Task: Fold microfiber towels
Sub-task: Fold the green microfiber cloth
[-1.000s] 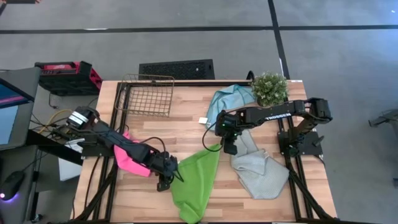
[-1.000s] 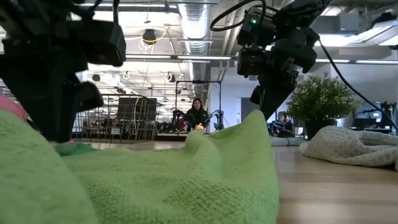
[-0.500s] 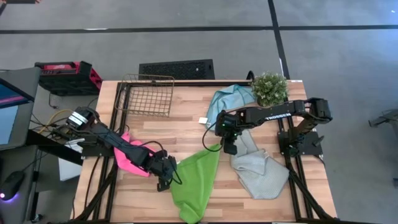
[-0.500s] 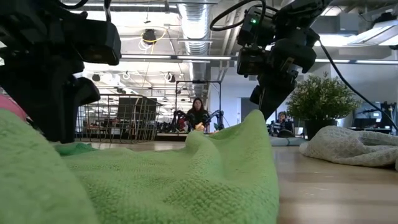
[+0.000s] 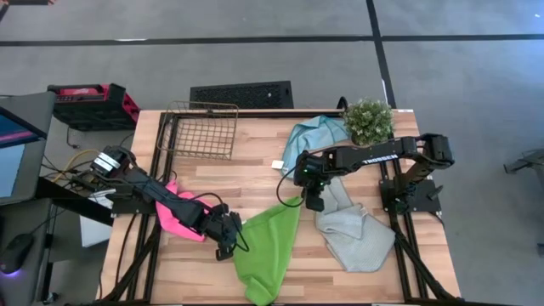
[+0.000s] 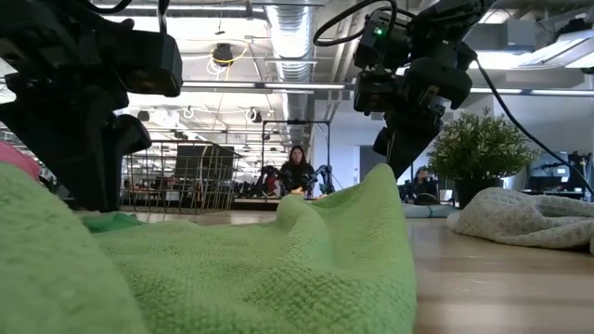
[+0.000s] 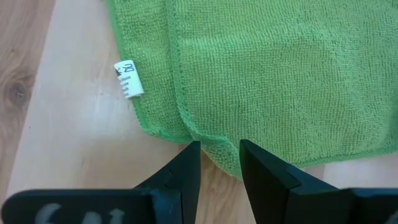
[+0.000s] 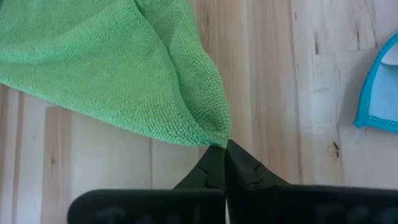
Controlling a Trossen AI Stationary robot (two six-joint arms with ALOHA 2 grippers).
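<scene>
Two grippers work the green towel (image 5: pixel 268 248) mid-table: right gripper (image 8: pixel 225 151) pinched shut on its far corner, left gripper (image 7: pixel 219 155) narrowly open astride the near hem, gripping nothing. Risk: that thin corner pinch slips, or left fingers close short and miss.

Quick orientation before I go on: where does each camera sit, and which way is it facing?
High: overhead, straight down on table, both arms.
Low: tabletop height, across green towel into room; arms come from above.
Left wrist: past left gripper, open at towel edge.
Right wrist: past right gripper, shut on towel corner.
All four share the green towel.
</scene>
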